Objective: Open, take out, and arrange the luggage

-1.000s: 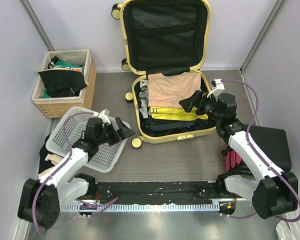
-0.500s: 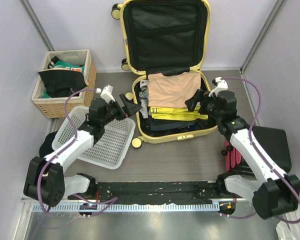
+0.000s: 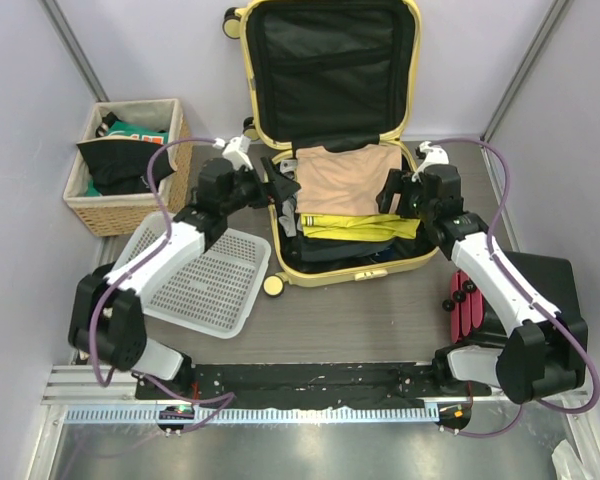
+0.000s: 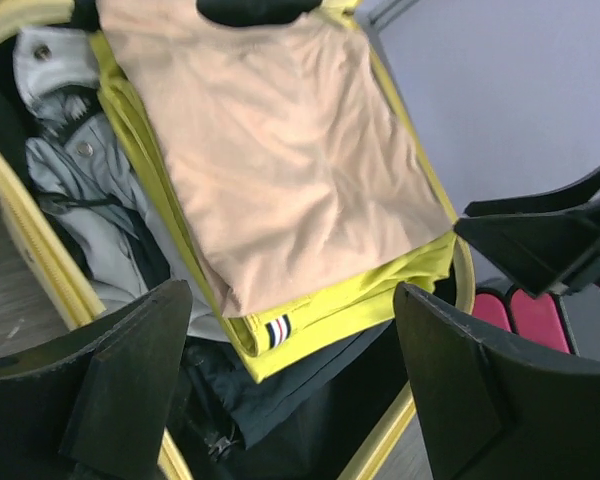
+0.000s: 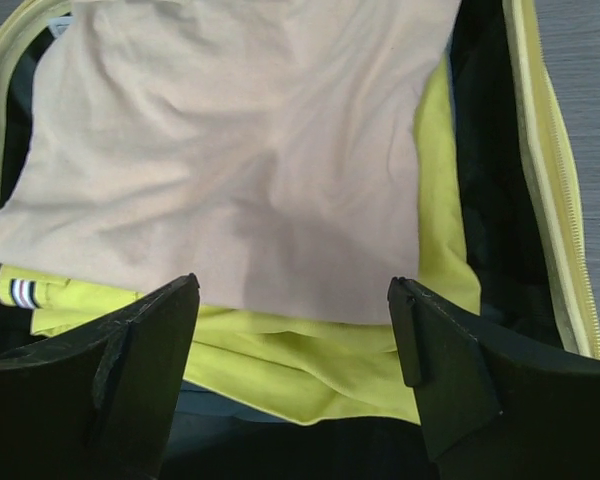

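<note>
Left of the luggage (image 3: 325, 272) stand a wicker basket (image 3: 130, 165) of clothes and, nearer the arms, a white slotted tray (image 3: 195, 285). The left gripper (image 3: 283, 185) hovers over the luggage's left rim, jaws spread wide and holding nothing. The luggage itself lies open mid-table with its lid propped up behind. Inside, a peach shirt (image 3: 348, 180) lies on top of a yellow garment (image 3: 360, 228). Over the luggage's right rim hangs the right gripper (image 3: 391, 190), likewise spread and empty. Just past the luggage's right side sits a black case (image 3: 540, 285).

To my eye the step in hand is lifting out the peach shirt. Both arms would do well to come down on opposite edges of it. They should pinch only the top layer so the yellow garment isn't dragged along, then rise together to keep it flat.

A second ago the left arm was back over the white tray; it has swung across to the luggage. The right gripper has slid a little to the right.
</note>
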